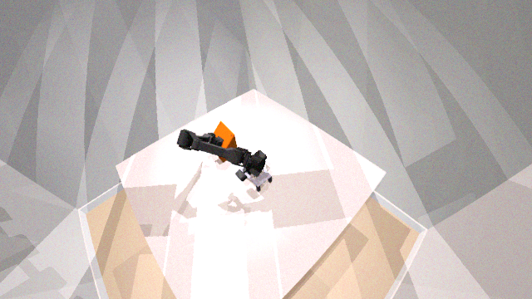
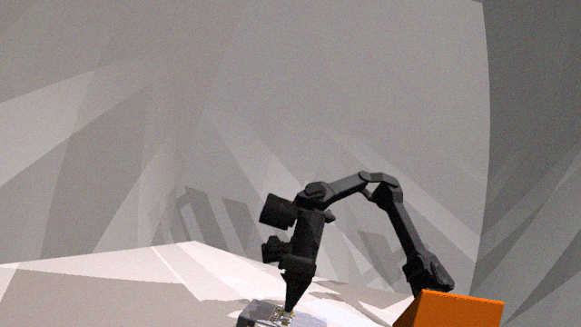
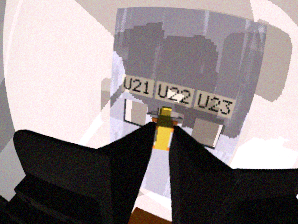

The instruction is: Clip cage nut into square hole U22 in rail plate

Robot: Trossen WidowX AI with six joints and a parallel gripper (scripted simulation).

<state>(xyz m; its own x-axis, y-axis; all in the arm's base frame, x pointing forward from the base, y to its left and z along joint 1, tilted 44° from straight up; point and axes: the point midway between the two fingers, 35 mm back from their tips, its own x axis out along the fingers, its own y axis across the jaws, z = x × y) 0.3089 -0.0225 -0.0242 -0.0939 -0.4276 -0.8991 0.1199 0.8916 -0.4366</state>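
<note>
The grey rail plate [image 1: 258,179] [image 2: 258,308] [image 3: 142,52] stands raised on short dark legs. In the wrist view it bears the labels U21, U22 and U23, with square holes below them. My gripper [image 3: 162,129] [image 2: 288,312] points down over the plate and is shut on the cage nut. The yellow cage nut [image 3: 163,138] shows between the fingertips just below the U22 label [image 3: 173,94], over the place of the U22 hole. The fingertips and the nut hide that hole, so whether the wings are through it cannot be told.
The U21 hole [image 3: 135,112] and the U23 hole [image 3: 207,132] lie on either side of the fingertips. An orange block [image 1: 224,134] [image 2: 458,311] stands by the arm's base. The pale table top [image 1: 291,141] carries strong light patches and shadows.
</note>
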